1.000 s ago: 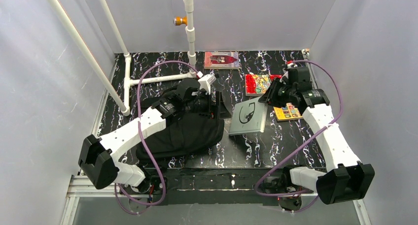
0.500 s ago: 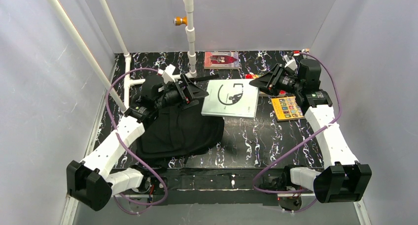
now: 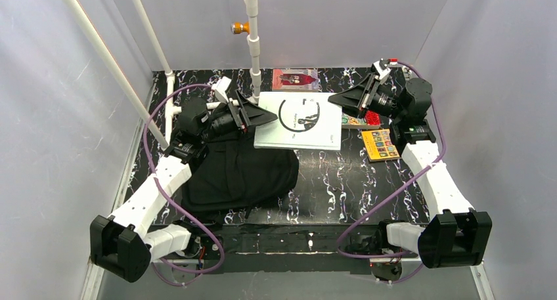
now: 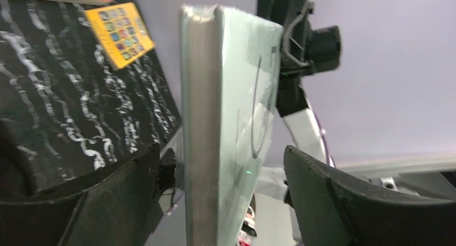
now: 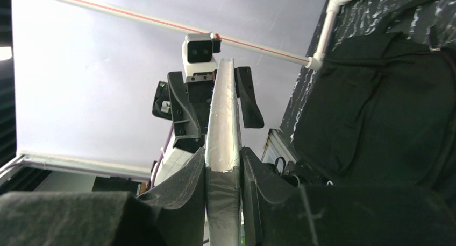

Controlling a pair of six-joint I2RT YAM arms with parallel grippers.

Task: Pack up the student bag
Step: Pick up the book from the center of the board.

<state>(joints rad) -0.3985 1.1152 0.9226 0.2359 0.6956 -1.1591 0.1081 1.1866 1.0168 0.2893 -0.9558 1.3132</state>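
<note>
The student bag [image 3: 240, 172] is a black backpack lying flat at the left middle of the table; it also shows in the right wrist view [image 5: 387, 95]. A grey-white book with a black swirl [image 3: 299, 119] hangs in the air above the bag's far right edge. My right gripper [image 3: 341, 102] is shut on the book's right edge [image 5: 223, 111], with both pads pressed on it [image 5: 223, 160]. My left gripper [image 3: 261, 116] is open, its jaws straddling the book's left edge [image 4: 231, 95]. A gap shows on the right side [image 4: 220, 154].
A yellow book [image 3: 381, 144] lies at the right. A red patterned book [image 3: 365, 119] is partly hidden under my right arm. A red-covered book [image 3: 295, 79] lies at the back. White pipe posts [image 3: 253, 44] and a pipe frame [image 3: 171, 109] stand at the back left.
My right gripper has lifted the grey-white book off the table, up and toward the back left. My left arm rose off the bag, and its open jaws now straddle the book's left edge.
</note>
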